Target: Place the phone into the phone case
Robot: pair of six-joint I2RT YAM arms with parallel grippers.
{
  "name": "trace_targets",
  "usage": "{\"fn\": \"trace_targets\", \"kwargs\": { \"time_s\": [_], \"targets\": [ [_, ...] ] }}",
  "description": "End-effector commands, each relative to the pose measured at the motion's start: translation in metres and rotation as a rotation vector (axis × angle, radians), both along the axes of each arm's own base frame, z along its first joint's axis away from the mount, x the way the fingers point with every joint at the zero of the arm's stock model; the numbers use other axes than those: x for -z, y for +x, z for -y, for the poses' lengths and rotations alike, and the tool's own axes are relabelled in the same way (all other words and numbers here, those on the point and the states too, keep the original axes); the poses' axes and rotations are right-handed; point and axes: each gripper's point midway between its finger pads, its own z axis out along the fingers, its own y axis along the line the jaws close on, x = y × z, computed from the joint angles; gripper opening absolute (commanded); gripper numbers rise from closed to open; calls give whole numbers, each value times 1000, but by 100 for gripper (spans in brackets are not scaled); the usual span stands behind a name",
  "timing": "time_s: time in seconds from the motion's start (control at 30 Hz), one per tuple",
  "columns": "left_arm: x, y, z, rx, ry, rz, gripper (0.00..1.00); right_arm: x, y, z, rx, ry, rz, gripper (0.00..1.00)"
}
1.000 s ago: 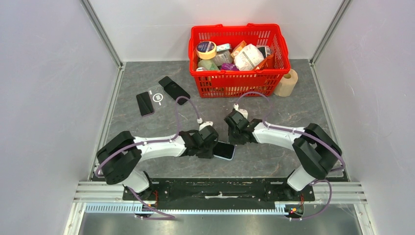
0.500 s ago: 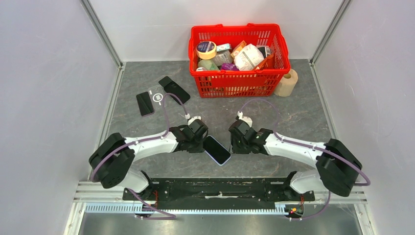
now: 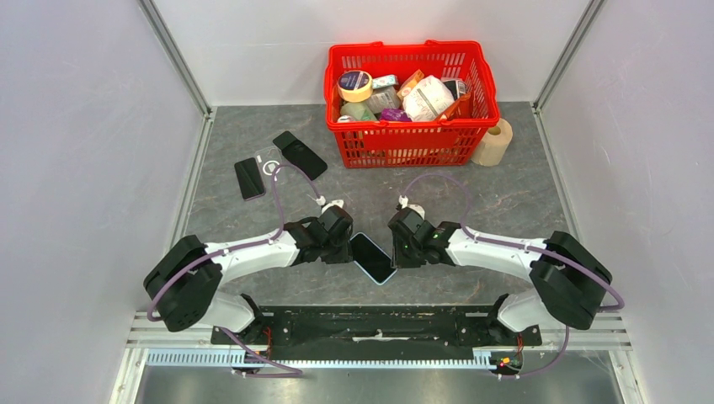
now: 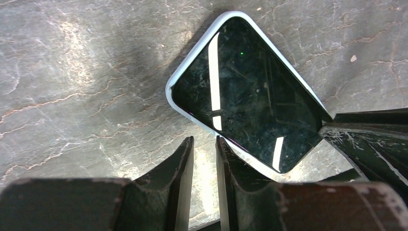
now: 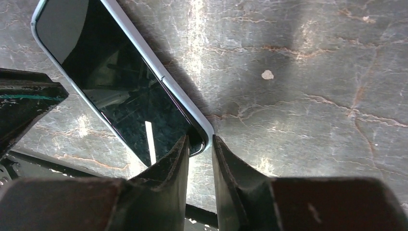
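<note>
Grey tabletop — phone between left pincer, slightly spread, and right pincer, grip unclear.

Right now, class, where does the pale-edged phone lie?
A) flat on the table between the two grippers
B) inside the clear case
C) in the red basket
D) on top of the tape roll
A: the phone lies screen up on the table, with the left gripper on one side and the right gripper on the other.
</note>
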Motion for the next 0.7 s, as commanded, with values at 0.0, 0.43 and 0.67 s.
{"fn": "trace_targets", "kwargs": {
  "time_s": [0.0,0.43,0.67],
  "targets": [
    [-7,4,11,-13,-68,11,30,5,-1,-5,-32,-27,-1,30],
    [-4,6,10,-10,-52,13,30,44,-25,-3,-64,-174,-66,9],
    [-4,6,9,-8,-45,15,30,65,-39,-5,-80,-245,-80,5]
  ]
}}
